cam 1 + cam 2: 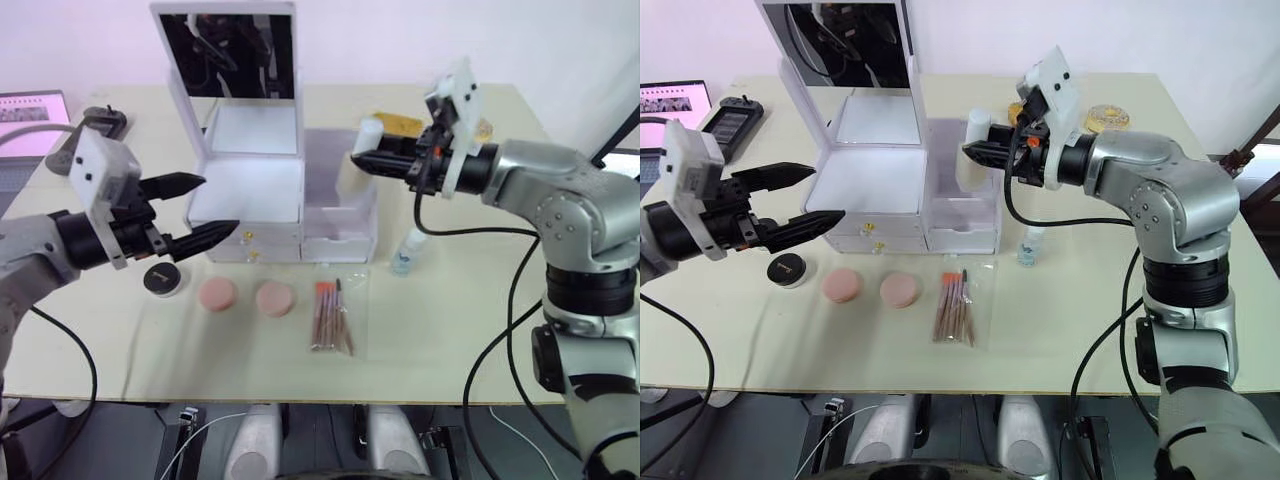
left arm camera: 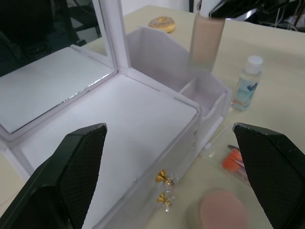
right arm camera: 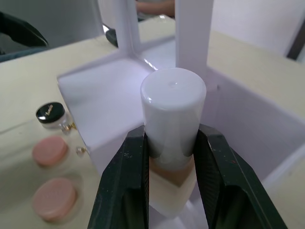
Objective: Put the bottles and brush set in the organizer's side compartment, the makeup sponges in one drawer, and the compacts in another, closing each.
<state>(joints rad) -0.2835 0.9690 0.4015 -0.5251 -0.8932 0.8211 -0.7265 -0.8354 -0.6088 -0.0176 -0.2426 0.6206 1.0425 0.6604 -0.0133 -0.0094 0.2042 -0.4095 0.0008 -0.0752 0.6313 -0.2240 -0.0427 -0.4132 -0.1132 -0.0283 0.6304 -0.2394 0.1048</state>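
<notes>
Nearest the robot, on the table [image 1: 450, 350], lie the brush set [image 1: 331, 316] in its clear sleeve, 2 pink sponges [image 1: 216, 294] [image 1: 274, 298] and a black-lidded compact [image 1: 162, 279], all just in front of the organizer [image 1: 255, 190] w/ both drawers closed. Left gripper [image 1: 205, 207] hovers by the organizer's front-left corner, above the compact, fingers spread wide, holding nothing. A small clear bottle [image 1: 406, 250] stands upright on the table just beside the side compartment [image 1: 340, 205], on its right. Further back, the right gripper [image 3: 171, 157] is clamped on the neck of a tall bottle [image 3: 172, 129], just under its white cap, 1 finger [image 3: 125, 176] each side. Bottle's long axis is vertical, cap up, and it hangs over the open side compartment w/ its base dipping below the rim level; can't tell if it touches the floor. So the key relation, as I judge it: compartment lies straight below the held bottle, right arm is the nearer one, and the move needed is a straight drop & release. A tan donut-shaped item [image 1: 397, 123] sits at the far side, well to the right of the organizer.
</notes>
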